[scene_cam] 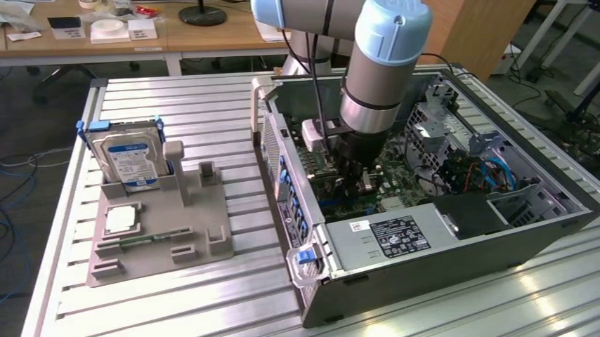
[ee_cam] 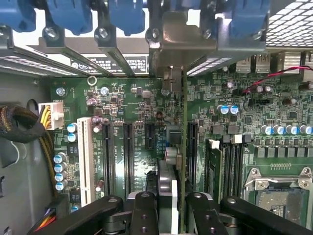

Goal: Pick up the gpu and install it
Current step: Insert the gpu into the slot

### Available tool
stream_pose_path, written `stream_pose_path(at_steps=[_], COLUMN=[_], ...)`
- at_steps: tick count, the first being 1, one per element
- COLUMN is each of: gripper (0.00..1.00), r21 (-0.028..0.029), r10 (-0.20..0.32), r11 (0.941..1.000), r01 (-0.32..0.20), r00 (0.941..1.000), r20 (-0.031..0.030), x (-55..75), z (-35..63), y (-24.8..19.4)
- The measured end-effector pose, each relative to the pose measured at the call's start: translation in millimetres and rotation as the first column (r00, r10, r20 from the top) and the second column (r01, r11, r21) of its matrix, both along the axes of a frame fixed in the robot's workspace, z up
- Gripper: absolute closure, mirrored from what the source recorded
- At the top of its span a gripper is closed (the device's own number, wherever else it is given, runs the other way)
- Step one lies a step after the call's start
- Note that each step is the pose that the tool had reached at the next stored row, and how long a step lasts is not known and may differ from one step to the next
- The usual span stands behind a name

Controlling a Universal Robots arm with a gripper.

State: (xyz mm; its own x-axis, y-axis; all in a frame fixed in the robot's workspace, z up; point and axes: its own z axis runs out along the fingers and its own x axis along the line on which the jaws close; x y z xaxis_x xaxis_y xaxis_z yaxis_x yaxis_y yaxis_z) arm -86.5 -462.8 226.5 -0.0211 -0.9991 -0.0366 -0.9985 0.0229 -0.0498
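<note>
The arm is reaching down into the open computer case [scene_cam: 525,232], and its gripper [ee_cam: 171,205] is holding the gpu [ee_cam: 183,147] on edge, the jaws closed on the card's upper rim. In the wrist view the card is standing upright over the green motherboard [ee_cam: 146,112], its metal end bracket [ee_cam: 190,44] sitting up against the case's rear slot frame, beside the blue clips [ee_cam: 124,14]. The pick-up is clearly done; the card is lining up with the long black slots [ee_cam: 128,152], though whether its lower edge is already seated in one is hard to tell from here. Room is tight: the memory sticks [ee_cam: 215,166] are lying close on one side and the case wall is hemming in the bracket end. Out on the table [scene_cam: 187,302], the grey holder [scene_cam: 159,239] is keeping the hard drive [scene_cam: 131,158] and the small silver chip [scene_cam: 122,219], well apart from the case.
</note>
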Motion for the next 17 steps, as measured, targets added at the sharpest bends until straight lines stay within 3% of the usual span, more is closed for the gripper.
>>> stream_pose_path(at_steps=[17], gripper=[0.72], r21=[-0.0003], r10=[0.0], r11=[1.0], r01=[0.0], r00=[1.0], r20=[-0.0004], x=[-0.6], z=[-5.3], y=[0.1])
